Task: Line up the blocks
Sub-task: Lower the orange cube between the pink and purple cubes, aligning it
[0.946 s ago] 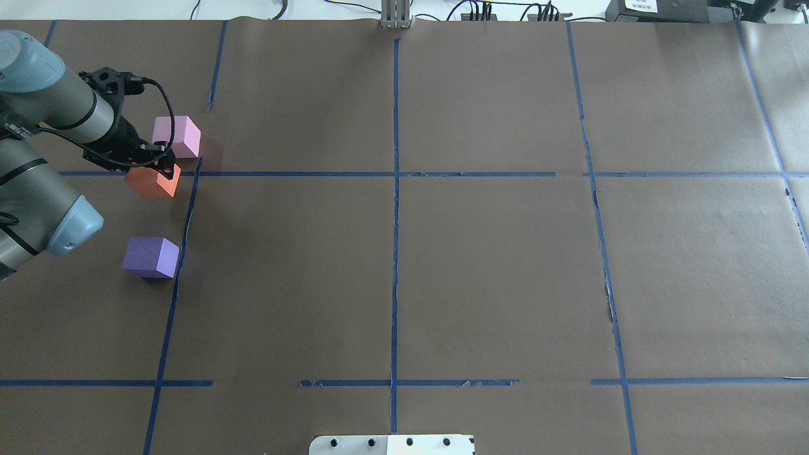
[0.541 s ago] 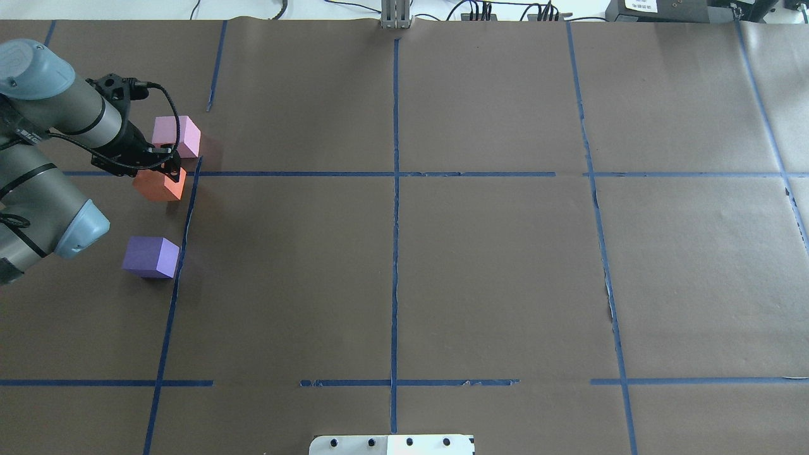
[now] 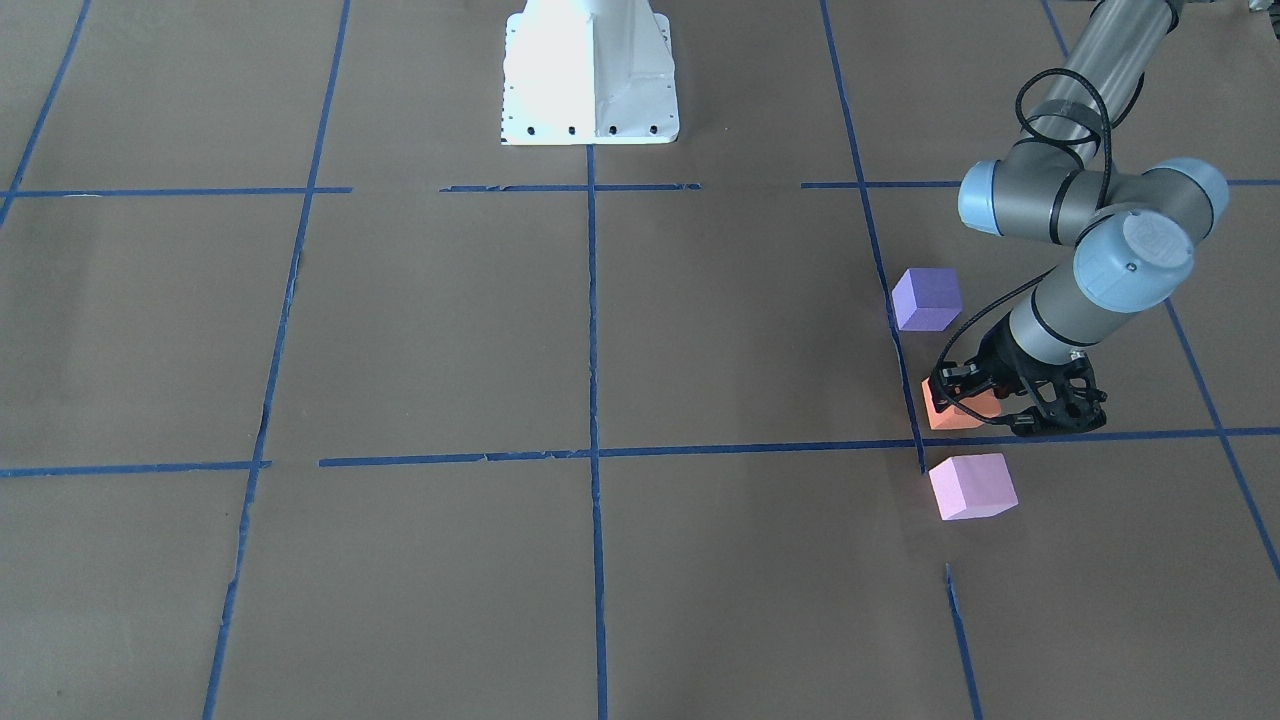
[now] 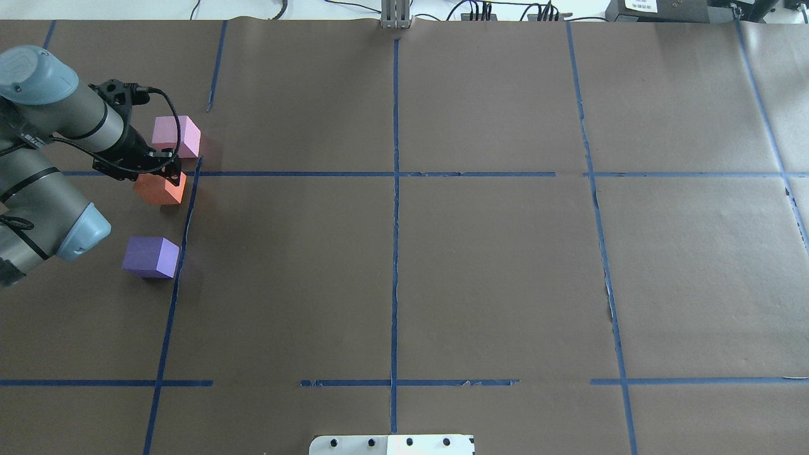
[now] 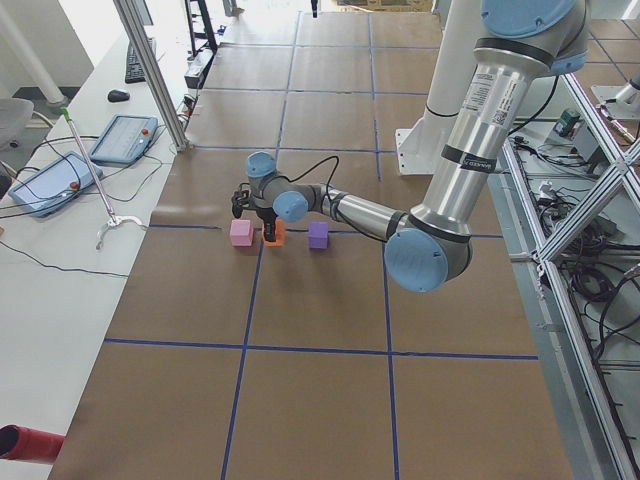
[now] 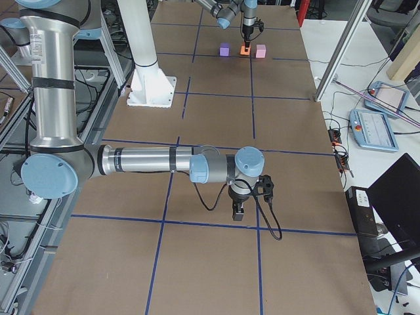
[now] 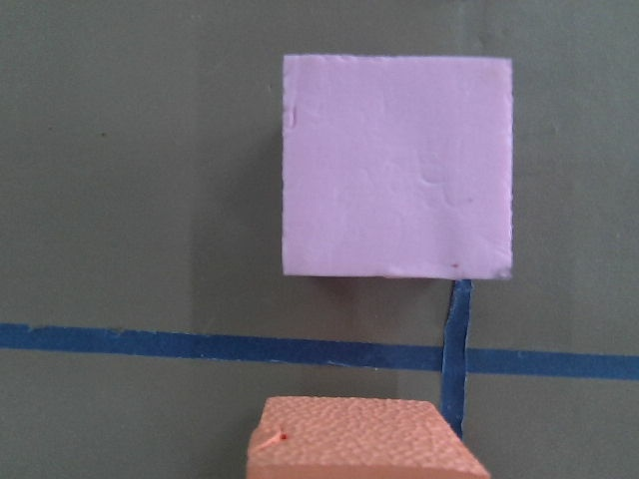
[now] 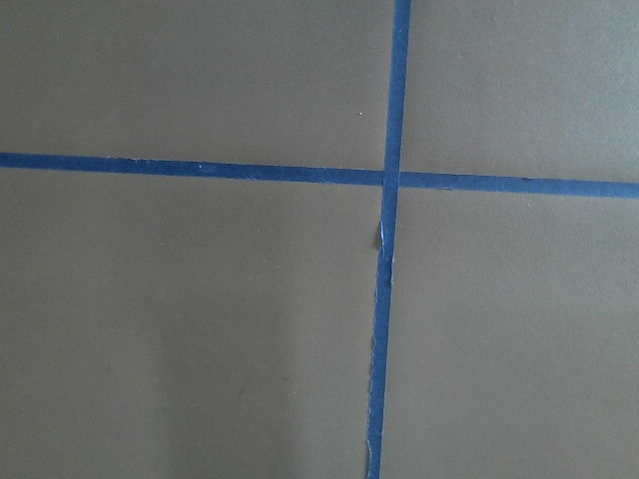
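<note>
Orange block (image 4: 161,190) — pinched by left jaws, between pink block (image 4: 187,139), purple block (image 4: 150,256); right jaws unclear.

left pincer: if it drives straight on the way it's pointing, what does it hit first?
The left pincer points straight down with the orange block between its fingers. First contact would probably be that block's underside on the brown paper table directly below. I can't tell whether it touches yet.

left tool (image 4: 167,172) has shifted the orange block (image 4: 155,191) slightly rightward.
</note>
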